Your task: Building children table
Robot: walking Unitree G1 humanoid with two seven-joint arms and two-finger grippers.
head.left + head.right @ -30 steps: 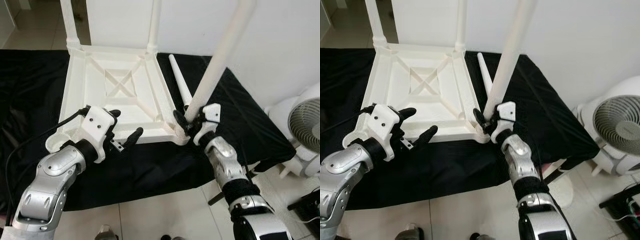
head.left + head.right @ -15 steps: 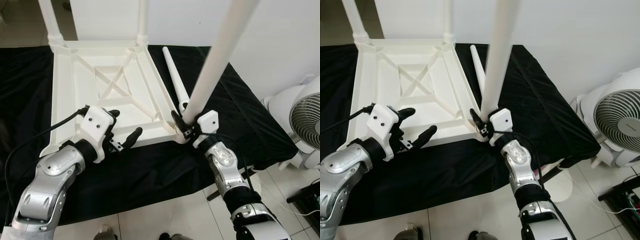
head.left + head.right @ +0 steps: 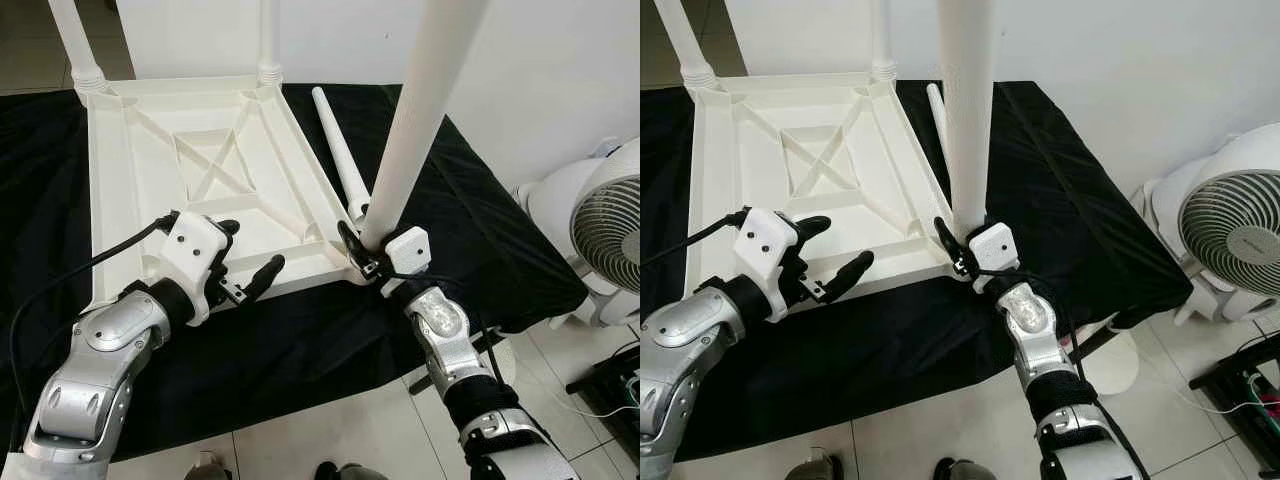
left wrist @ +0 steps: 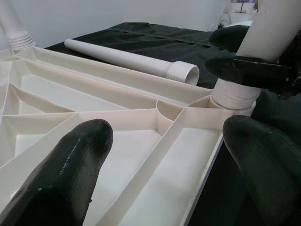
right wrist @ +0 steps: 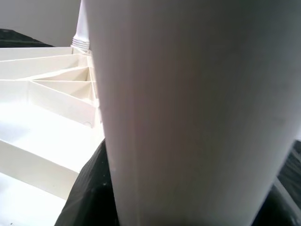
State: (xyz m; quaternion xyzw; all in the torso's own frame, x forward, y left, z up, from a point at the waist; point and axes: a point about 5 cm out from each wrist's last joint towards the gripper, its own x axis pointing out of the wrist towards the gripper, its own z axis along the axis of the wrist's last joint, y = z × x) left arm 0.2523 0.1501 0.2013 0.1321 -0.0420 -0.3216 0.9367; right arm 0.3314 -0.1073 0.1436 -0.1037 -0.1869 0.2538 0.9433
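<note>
A white plastic children's tabletop [image 3: 190,190] lies upside down on a black cloth [image 3: 470,230], its ribbed underside with a cross-braced square facing up. Two white legs already stand in its far corners: the far-left leg [image 3: 72,40] and the far-right leg [image 3: 266,35], each seated in a ribbed collar.

At the near right corner of the tabletop, the right tool [image 3: 362,250] is clenched around the base of a third leg [image 3: 420,110], a thick white tube that rises steeply up and slightly to the right out of the top of the picture. Its lower end sits at the corner socket [image 4: 231,96]; in the left wrist view the threaded end of the tube meets the round socket rim, with the right tool's black fingers [image 4: 244,70] wrapped about the tube just above it. In the right wrist view the tube [image 5: 188,108] stands very close to the lens, with the tabletop ribs to one side.

The left tool [image 3: 250,262] hovers over the near edge of the tabletop, its two black fingers [image 4: 70,160] spread apart and holding nothing, one over the inside of the frame and one at its outer rim.

A fourth leg [image 3: 340,155], loose, lies on the cloth just beside the right edge of the tabletop, its open threaded end pointing toward the near corner.

A white fan [image 3: 610,215] stands on the tiled floor [image 3: 330,430] to the right of the cloth.
</note>
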